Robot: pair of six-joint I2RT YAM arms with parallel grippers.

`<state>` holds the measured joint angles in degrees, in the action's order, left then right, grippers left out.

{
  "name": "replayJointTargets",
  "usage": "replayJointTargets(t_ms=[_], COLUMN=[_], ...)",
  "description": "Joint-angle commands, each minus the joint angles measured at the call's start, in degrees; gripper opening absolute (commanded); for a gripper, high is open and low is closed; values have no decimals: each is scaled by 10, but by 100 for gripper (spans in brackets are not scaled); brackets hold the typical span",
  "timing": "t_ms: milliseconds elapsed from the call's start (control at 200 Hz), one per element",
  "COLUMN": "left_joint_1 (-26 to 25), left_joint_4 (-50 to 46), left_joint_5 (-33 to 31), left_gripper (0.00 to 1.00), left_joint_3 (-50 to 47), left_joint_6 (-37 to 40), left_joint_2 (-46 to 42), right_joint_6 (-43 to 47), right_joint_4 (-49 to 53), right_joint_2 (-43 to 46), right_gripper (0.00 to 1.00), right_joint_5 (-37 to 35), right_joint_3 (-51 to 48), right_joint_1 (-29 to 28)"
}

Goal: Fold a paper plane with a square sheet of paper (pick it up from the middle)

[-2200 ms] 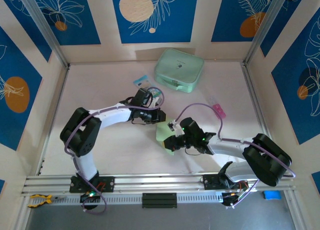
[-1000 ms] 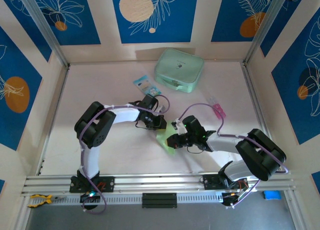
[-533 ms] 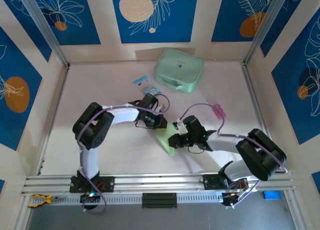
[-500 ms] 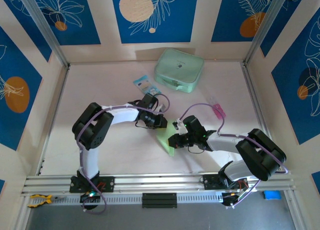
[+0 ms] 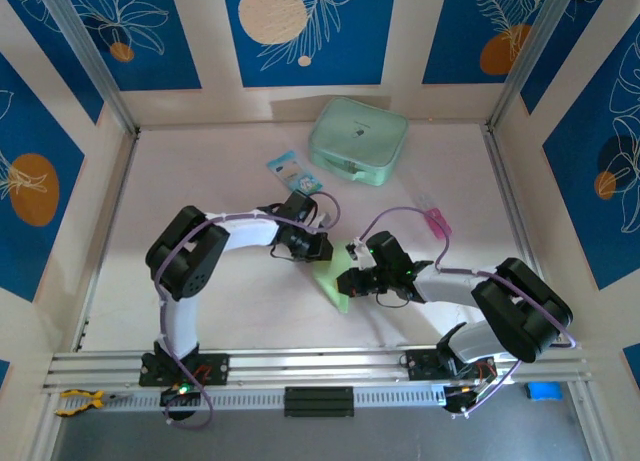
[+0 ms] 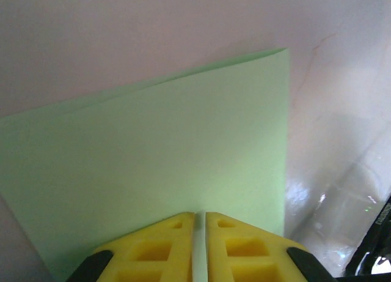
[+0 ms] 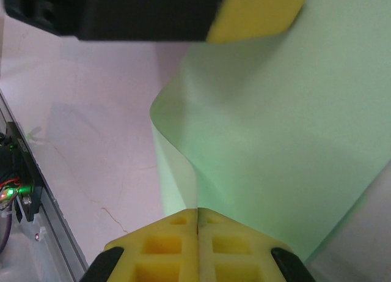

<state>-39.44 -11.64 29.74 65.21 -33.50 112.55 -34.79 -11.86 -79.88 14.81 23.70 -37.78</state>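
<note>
Where the yellow fingers (image 6: 162,248) of the left gripper (image 6: 200,216) are seen from the left wrist, they are drawn almost together, with only a thin slit left between them. The square sheet of paper (image 6: 159,153) runs on beneath them and is seen through that slit. The fingers of the right gripper (image 7: 197,211) are pressed fully together, and a curled fold of the same pale green paper is led down to their tips, so the sheet is gripped by them. In the right wrist view, a yellow pad of the other gripper is seen lying against the far edge of the sheet. A doubled layer is shown in the left wrist view, where a second edge is set just behind the first.

From above, the two grippers are brought close together near the middle of the table (image 5: 200,201), and the paper is seen between them — a small green wedge with its point turned toward the near edge. A mint-green case (image 5: 357,141) is set well apart at the far side, a blue-and-white packet (image 5: 288,167) lies just to its left, and a small pink item (image 5: 437,220) is seen off to the right
</note>
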Motion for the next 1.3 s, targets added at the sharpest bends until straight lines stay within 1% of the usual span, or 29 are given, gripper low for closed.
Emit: replayJointTargets(t_ms=[0, 340, 625, 920, 1295], left_joint_1=[-5, -5, -5, -5, -5], left_joint_4=[-23, -30, -29, -38, -30], left_joint_5=[-14, -16, -13, -14, -10], left_gripper=[14, 13, 14, 14, 14], left_joint_3=[-14, -7, -5, 8, 2], left_joint_6=[20, 21, 19, 20, 16], left_joint_2=[13, 8, 2, -3, -1], right_joint_6=[15, 38, 47, 40, 48], right_joint_4=[22, 52, 72, 98, 123], right_joint_2=[7, 7, -10, 4, -6], right_gripper=[1, 1, 2, 1, 1], right_joint_5=[-6, -9, -10, -17, -31], right_joint_3=[13, 35, 49, 49, 66], right_joint_1=[3, 21, 20, 23, 25])
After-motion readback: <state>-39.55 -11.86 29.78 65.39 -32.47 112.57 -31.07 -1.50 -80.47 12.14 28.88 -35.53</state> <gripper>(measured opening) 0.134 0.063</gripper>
